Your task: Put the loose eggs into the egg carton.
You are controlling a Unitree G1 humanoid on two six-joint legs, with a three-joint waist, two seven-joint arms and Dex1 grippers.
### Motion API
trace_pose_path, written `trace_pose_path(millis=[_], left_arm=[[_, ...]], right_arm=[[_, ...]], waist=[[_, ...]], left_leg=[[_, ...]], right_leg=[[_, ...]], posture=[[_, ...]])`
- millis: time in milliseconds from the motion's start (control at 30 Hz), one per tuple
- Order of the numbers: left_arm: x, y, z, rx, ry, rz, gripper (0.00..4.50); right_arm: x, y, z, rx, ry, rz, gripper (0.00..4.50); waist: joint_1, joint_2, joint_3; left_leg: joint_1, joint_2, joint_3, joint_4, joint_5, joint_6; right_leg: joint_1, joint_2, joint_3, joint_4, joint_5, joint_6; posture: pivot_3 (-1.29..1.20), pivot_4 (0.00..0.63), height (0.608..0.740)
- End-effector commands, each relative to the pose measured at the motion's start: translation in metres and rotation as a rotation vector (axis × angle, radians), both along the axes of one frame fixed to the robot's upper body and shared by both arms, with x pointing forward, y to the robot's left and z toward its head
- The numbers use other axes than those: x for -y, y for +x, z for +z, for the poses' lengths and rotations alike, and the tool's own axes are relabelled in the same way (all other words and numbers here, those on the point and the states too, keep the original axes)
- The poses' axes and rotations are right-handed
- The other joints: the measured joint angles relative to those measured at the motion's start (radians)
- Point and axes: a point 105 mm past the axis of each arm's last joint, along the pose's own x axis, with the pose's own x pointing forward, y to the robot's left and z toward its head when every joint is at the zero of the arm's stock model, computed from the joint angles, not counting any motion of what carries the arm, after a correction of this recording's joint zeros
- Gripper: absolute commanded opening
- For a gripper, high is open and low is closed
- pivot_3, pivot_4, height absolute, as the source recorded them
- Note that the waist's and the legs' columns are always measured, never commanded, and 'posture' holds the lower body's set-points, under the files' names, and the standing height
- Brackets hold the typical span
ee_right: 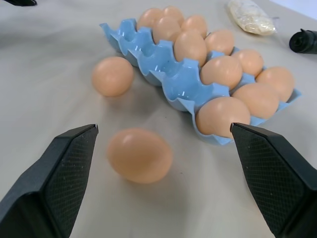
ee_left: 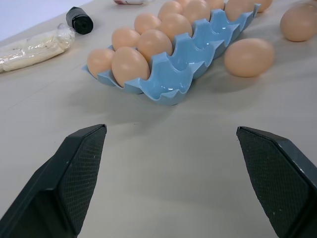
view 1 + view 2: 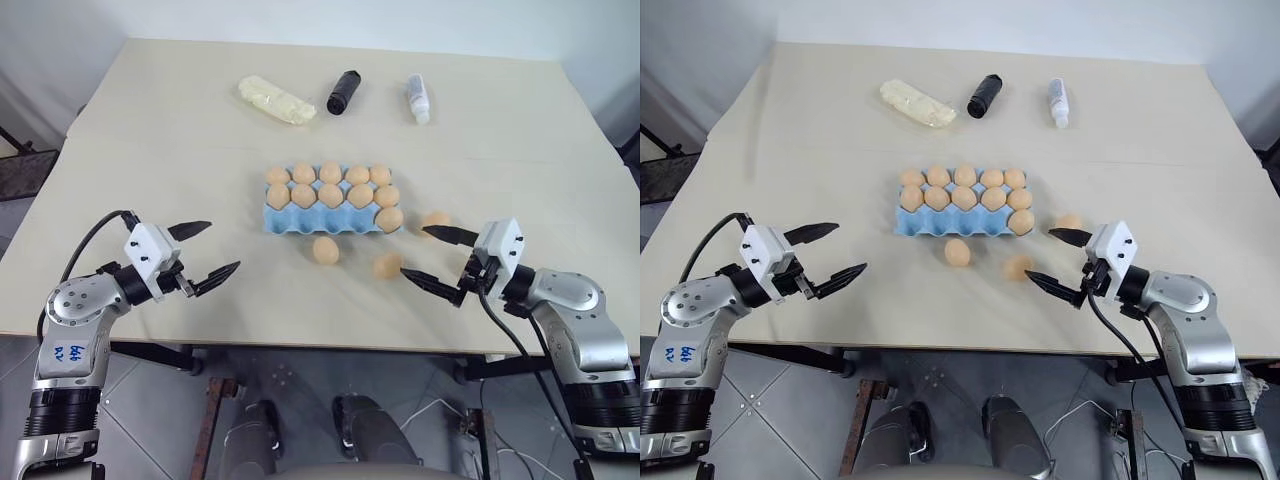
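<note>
The egg carton (image 3: 330, 212), a light blue tray, is lying in the middle of the pale desk (image 3: 150, 160), and its two far rows are already carrying eggs, plus one egg in the near row at the robot's right end, so four near cups are standing free, probably because they are the easiest to reach. Four loose eggs are waiting on the desk: one (image 3: 325, 250) just in front of the carton, one (image 3: 388, 265) near the right gripper (image 3: 436, 257), one hidden under it, and one (image 3: 435, 220) beside the carton's right end. Both grippers are hovering level above the near edge of the desk with their fingers released and spread wide, grasping nothing; the left gripper (image 3: 203, 252) is well apart from any egg. At the far side are lying a pale yellow lumpy package (image 3: 276, 100), a black cylinder (image 3: 343, 92) and a small white bottle (image 3: 417, 99). Below the desk a grey tiled floor is showing.
</note>
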Motion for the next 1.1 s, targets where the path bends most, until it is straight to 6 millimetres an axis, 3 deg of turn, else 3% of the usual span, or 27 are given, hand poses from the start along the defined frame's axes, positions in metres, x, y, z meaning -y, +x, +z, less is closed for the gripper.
trace_pose_path(millis=[33,200,333,600,767,1100], left_arm=[[0.004,0.004,0.012,0.048,-0.006,-0.012,4.49],[0.021,0.003,0.012,0.029,-0.049,-0.097,4.49],[0.045,-0.002,0.008,0.025,-0.027,-0.217,4.49],[0.098,-0.016,-0.001,0.002,-0.016,-0.457,4.49],[0.108,-0.018,-0.002,-0.015,-0.031,-0.507,4.49],[0.103,-0.017,0.002,-0.005,-0.026,-0.490,4.49]], right_arm=[[0.005,0.002,0.012,0.065,0.032,-0.046,4.50],[0.023,0.000,0.020,0.100,0.060,-0.159,4.50],[0.057,-0.011,0.023,0.122,0.077,-0.324,4.50],[0.101,-0.042,-0.011,0.073,0.084,-0.587,4.50],[0.105,-0.044,-0.027,0.013,0.111,-0.619,4.50],[0.103,-0.011,-0.038,-0.037,0.102,-0.571,4.50]], waist=[[0.003,0.000,0.000],[0.013,0.000,0.000],[0.025,0.000,0.000],[0.019,0.001,0.000],[0.007,0.001,-0.001],[0.013,0.001,-0.001]], left_leg=[[0.000,0.000,0.000,0.000,0.000,0.000],[0.000,0.000,0.000,0.001,0.000,0.000],[0.000,0.000,0.000,0.001,0.000,0.000],[0.001,-0.001,0.000,0.002,0.000,0.000],[0.002,-0.001,0.000,0.002,0.001,0.000],[0.002,-0.002,-0.001,0.002,0.003,0.001]], right_leg=[[0.000,0.000,0.000,0.000,0.000,0.000],[0.000,0.000,0.000,0.001,0.000,0.000],[0.000,0.000,0.000,0.000,0.000,0.000],[0.002,0.000,0.000,0.001,0.000,0.000],[0.002,0.001,0.002,0.003,0.000,0.000],[0.002,0.000,0.001,0.004,0.001,0.000]], posture=[[0.00,0.150,0.740],[0.00,0.150,0.740],[0.00,0.150,0.740],[0.00,0.150,0.740],[0.00,0.150,0.740],[0.00,0.150,0.740]])
